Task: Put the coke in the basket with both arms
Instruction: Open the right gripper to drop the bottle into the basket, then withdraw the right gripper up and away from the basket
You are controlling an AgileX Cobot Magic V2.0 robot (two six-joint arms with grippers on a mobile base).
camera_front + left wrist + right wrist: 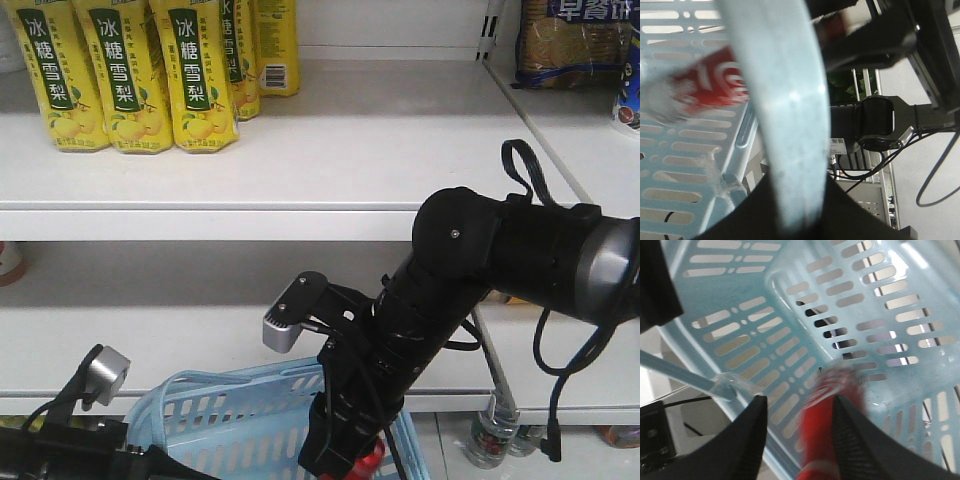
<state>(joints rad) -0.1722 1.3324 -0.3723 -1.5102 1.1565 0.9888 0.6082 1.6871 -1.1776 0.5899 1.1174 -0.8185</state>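
Inside the basket (740,300) the coke (822,430) is seen between the right gripper (800,440) fingers, but blurred; whether it is clasped or let go cannot be told. Left gripper is closed on the basket handle (785,100), which crosses its view. Any release is best done low and upright. Slotted walls sit close; room is open only upward.

The right arm (440,300) is black and tubular, with a round joint cap bearing one screw. Loose black cables trail along it. A small grey camera module (290,318) sits near its wrist.
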